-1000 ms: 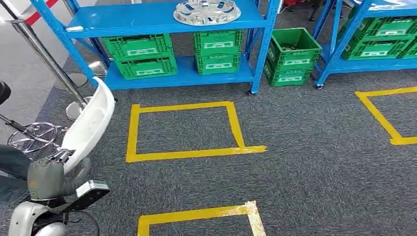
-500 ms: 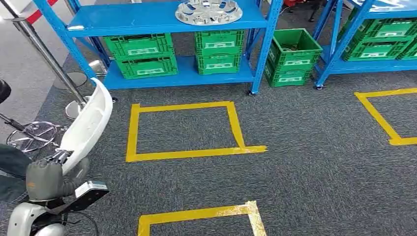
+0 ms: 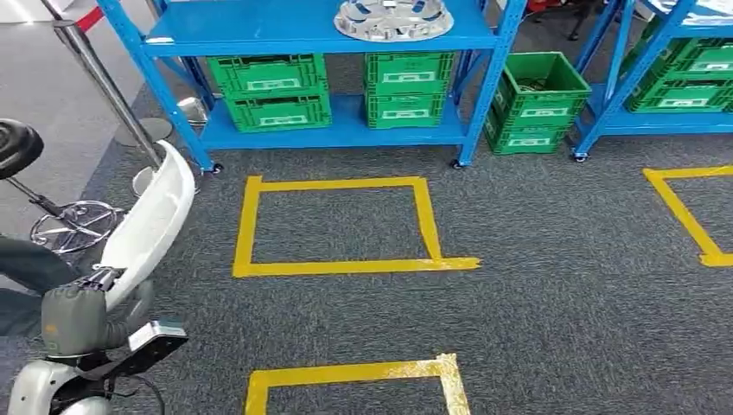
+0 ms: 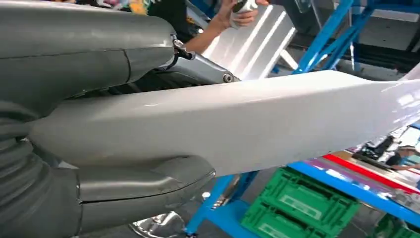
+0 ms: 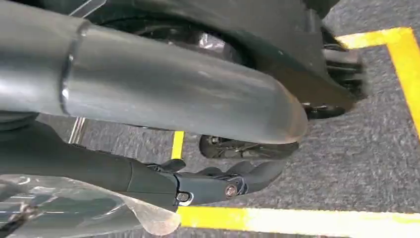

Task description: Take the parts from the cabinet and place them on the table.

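Glossy white plastic part

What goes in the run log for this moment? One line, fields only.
left hand: holds white panel | right hand: state unclear | wheel cover: on blue shelf | table: unseen

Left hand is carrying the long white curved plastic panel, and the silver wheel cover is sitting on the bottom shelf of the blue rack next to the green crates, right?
Not quite. The left hand does hold the long white curved plastic panel, but the silver wheel cover lies on the upper shelf of the blue rack, above the green crates, which stand on the bottom shelf. The head view shows it.
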Available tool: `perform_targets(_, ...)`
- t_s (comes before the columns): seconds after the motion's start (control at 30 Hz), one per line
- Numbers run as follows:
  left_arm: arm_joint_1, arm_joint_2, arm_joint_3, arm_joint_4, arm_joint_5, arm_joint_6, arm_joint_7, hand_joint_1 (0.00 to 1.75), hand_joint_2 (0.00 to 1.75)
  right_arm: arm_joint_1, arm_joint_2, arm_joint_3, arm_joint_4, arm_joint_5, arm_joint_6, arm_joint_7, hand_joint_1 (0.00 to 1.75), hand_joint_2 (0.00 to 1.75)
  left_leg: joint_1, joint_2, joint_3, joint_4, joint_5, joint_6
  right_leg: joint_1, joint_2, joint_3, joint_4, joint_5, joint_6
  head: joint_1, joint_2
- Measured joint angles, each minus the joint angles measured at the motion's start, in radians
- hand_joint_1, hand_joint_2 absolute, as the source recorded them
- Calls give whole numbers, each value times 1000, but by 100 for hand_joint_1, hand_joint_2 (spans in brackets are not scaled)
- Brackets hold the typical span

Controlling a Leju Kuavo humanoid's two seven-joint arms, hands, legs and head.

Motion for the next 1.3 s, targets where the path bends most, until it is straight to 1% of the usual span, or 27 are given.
perform_targets(0.03, -1, 0, 0, 0, -1, 0, 0, 175, 175, -1, 0, 0, 0, 0, 0, 0, 0, 0, 4, -10, -7, 12, -1, -9, -7, 22, 53, -92, 32, 6, 2, 0)
perform_targets(0.07, 2, 1, 1, 0, -1, 1, 0, 175, 175, -3, 1, 0, 0, 0, 0, 0, 0, 0, 1, -18, -14, 21, -2, -20, 0, 68, 59, -104, 5, 9, 3, 0)
perform_targets(0.1, 1, 1, 2, 0, -1, 2, 0, 175, 175, -2, 1, 0, 0, 0, 0, -1, 0, 0, -2, -25, -19, 32, -4, -27, -2, 58, 56, -109, 16, -17, 4, 0)
perform_targets(0.23, 11, 2, 3, 0, -2, 5, 0, 175, 175, 0, -1, 1, 0, 0, 0, -1, 0, 0, 4, -49, -25, 27, 9, -44, -2, 15, 56, -103, 26, -51, -3, 0)
perform_targets(0.27, 13, 3, 3, 0, -1, 6, 0, 175, 175, -1, -1, 0, 0, 0, -1, -1, 0, 0, -1, -1, -40, 60, -25, -43, 1, 6, 61, -103, 30, -59, -9, 0)
perform_targets(0.3, 11, 3, 3, 0, 0, 6, 0, 175, 175, 0, -1, 1, 0, 1, 0, -1, 0, 0, -2, 26, -69, 131, -76, -44, 4, -6, 57, -102, 33, -63, -13, 0)
perform_targets(0.37, 9, 2, 3, 0, -3, 6, -1, 175, 175, 5, -1, 1, 0, 2, -1, -1, 0, 0, -2, 44, -133, 303, -161, -44, 11, -33, 51, -102, 34, -65, -13, 0)
perform_targets(0.4, 9, 2, 3, 0, -5, 6, -2, 175, 175, 6, -1, 1, 0, 1, -2, -1, 0, 0, -2, 45, -146, 353, -176, -43, 13, -47, 49, -102, 34, -65, -13, 0)
perform_targets(0.43, 8, 2, 3, 0, -7, 5, -2, 175, 175, 5, -1, 1, 0, 1, -4, -1, 0, 0, -2, 46, -135, 351, -169, -39, 16, -60, 49, -102, 33, -65, -14, 0)
perform_targets(0.5, 6, 2, 3, 0, -13, 5, -2, 175, 175, 3, -1, 1, 0, 1, -7, -1, 0, 0, -7, 53, -58, 225, -105, -25, 20, -84, 52, -102, 31, -66, -13, 0)
perform_targets(0.53, 3, 2, 3, 0, -13, 5, -2, 175, 175, 1, -1, 2, 0, 0, -9, -1, 0, 0, -14, 77, -4, 130, -68, -13, 22, -95, 55, -102, 29, -66, -14, 0)
perform_targets(0.57, -3, 3, 4, 0, -13, 5, -2, 175, 175, 0, 0, 2, 0, 0, -9, -1, 0, 0, -26, 134, 28, 67, -68, -1, 23, -104, 57, -102, 26, -64, -12, 0)
perform_targets(0.6, -10, 2, 4, 0, -13, 4, -2, 175, 175, 0, 0, 3, 0, 0, -9, -1, 0, 0, -35, 146, 34, 50, -76, 2, 32, -115, 55, -98, 22, -58, -14, 0)
perform_targets(0.7, -15, 2, 4, 0, -14, -3, -2, 175, 175, -1, 0, 6, 0, -1, -9, -1, 0, 0, -37, 105, 24, 52, -73, 6, 31, -153, 63, -108, 22, -46, -12, 0)
perform_targets(0.73, -16, 2, 4, -1, -16, -5, -2, 175, 175, -4, 0, 7, 0, -2, -10, -2, 0, 0, -26, 92, 31, 37, -65, 14, 31, -147, 62, -106, 12, -35, -13, 0)
perform_targets(0.77, -20, 0, 4, -1, -18, -6, -2, 175, 175, -8, 0, 7, 0, -5, -10, -4, 0, 0, -24, 85, 32, 34, -63, 17, 27, -81, 55, -88, -3, -30, -8, 0)
perform_targets(0.8, -31, 0, 3, -1, -19, -8, -2, 175, 175, -8, 0, 7, 0, -6, -10, -6, 0, 0, -23, 73, 29, 34, -60, 23, 24, -38, 31, -36, -34, -29, -8, 0)
perform_targets(0.83, -40, -3, 2, -1, -21, -8, -1, 175, 175, -8, 0, 8, 0, -5, -10, -5, 0, 0, -22, 59, 26, 35, -58, 24, 23, -18, -11, 51, -74, -28, -5, 0)
perform_targets(0.9, -45, -8, 1, -1, -23, -10, -1, 175, 175, -5, 0, 8, 0, -6, -12, -5, 0, 0, -24, 34, 22, 36, -57, 27, 24, -9, -86, 191, -121, -27, -5, 0)
perform_targets(0.97, -45, -10, 0, -1, -23, -12, -1, 175, 175, -5, 0, 9, 0, -6, -13, -5, 0, 0, -25, 6, 22, 38, -56, 26, 24, -7, -88, 171, -73, -28, -5, 0)
perform_targets(1.03, -50, -12, -1, -1, -23, -12, -1, 175, 175, -6, 0, 9, 0, -6, -14, -5, 0, 0, -25, -23, 22, 44, -56, 25, 23, 11, -15, 3, 29, -33, -5, 0)
perform_targets(1.07, -53, -14, -1, -1, -24, -12, -1, 175, 175, -7, 0, 9, 0, -13, -16, -5, 0, 0, -23, -34, 20, 46, -57, 22, 19, 56, 20, -77, 51, -37, -5, 0)
perform_targets(1.1, -59, -16, -2, -1, -24, -11, -2, 175, 175, -7, 0, 9, 0, -19, -18, -6, 0, 0, -29, -46, 12, 53, -55, 15, 12, 108, 28, -99, 38, -37, -8, 0)
perform_targets(1.2, -72, -23, -8, -1, -31, -10, -6, 175, 175, -4, 0, 9, 0, -30, -17, -6, 0, 0, -15, -85, 0, 47, -42, -8, 21, 72, 36, -97, 41, -48, -7, 0)
perform_targets(1.23, -75, -23, -10, -1, -31, -10, -6, 175, 175, -4, 2, 9, 1, -34, -18, -7, 0, 0, -19, -101, -4, 47, -37, -15, 12, 56, 38, -106, 49, -56, -8, 0)
perform_targets(1.27, -76, -24, -11, -1, -32, -11, -5, 175, 175, -6, 3, 8, 1, -36, -20, -7, 0, 0, -21, -71, -8, 59, -48, -16, 10, 38, 41, -111, 53, -61, -9, 0)
perform_targets(1.3, -86, -24, -13, -1, -32, -12, -5, 175, 175, -6, 3, 9, 1, -36, -20, -8, 0, 0, -24, -13, -27, 101, -81, -22, 9, 27, 42, -114, 54, -65, -23, 0)
